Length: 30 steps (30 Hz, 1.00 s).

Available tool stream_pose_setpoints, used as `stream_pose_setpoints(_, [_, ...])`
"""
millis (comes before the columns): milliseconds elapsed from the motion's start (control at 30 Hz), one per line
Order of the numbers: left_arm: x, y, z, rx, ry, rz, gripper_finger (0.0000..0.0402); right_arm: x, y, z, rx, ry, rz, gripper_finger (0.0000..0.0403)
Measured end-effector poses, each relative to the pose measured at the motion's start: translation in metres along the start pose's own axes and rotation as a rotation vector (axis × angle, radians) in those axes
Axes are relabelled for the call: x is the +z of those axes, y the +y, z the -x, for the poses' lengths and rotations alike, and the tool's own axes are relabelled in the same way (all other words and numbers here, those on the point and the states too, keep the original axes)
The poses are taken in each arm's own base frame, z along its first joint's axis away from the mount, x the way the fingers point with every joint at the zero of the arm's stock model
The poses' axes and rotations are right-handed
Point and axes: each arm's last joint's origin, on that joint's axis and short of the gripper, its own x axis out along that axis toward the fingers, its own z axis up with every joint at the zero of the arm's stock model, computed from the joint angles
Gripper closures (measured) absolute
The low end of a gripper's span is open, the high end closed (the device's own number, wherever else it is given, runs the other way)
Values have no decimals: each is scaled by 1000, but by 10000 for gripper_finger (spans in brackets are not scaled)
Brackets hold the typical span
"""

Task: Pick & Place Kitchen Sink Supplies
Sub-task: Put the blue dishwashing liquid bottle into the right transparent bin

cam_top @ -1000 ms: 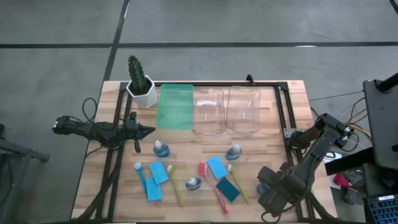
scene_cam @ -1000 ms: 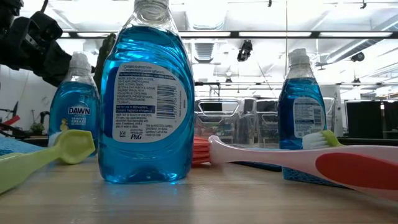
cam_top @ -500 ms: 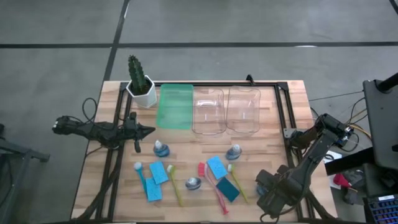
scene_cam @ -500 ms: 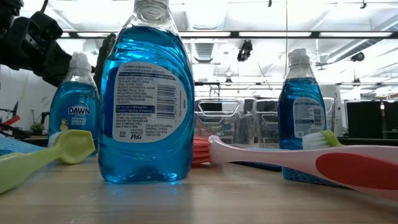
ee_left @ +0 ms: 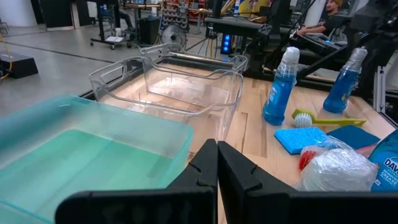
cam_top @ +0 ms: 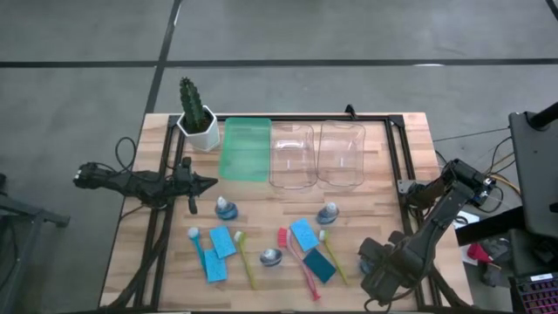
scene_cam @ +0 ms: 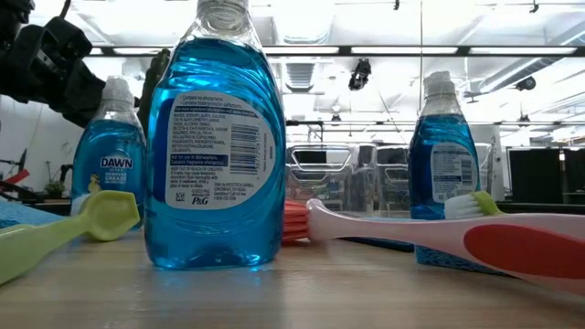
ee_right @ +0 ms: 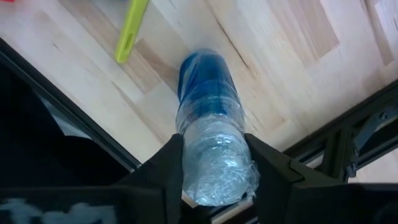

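Three small blue-liquid bottles stand among blue sponges, a teal sponge and blue, yellow-green and pink brushes lying flat on the table. My right gripper is near the table's right near corner, shut on another bottle. My left gripper hovers shut, left of the green bin. My right gripper holds the bottle by its plastic-wrapped cap end, pinched between the two fingers, which come from above pointing down. The blue body hangs or stands below the fingers over the wood; whether its base touches the table cannot be told.
A green bin and two clear bins stand in a row along the far side. A cactus in a white pot is at the far left corner. A black frame rail runs along the right side, close to my right gripper.
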Motion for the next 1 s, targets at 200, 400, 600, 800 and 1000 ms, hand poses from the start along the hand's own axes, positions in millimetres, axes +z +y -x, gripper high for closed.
stream_pose_setpoints(200, [0,0,0,0,0,0,396,1,-1,1,-1,-1,29,277])
stream_pose_setpoints(400, [0,0,0,0,0,0,396,11,-7,8,-30,-16,46,276])
stream_pose_setpoints(600, [0,0,0,0,0,0,396,26,-15,24,-75,-10,98,275])
stream_pose_setpoints(800, [0,0,0,0,0,0,396,46,-33,54,-38,-82,130,275])
stream_pose_setpoints(1000, [0,0,0,0,0,0,396,65,-66,86,62,-189,90,274])
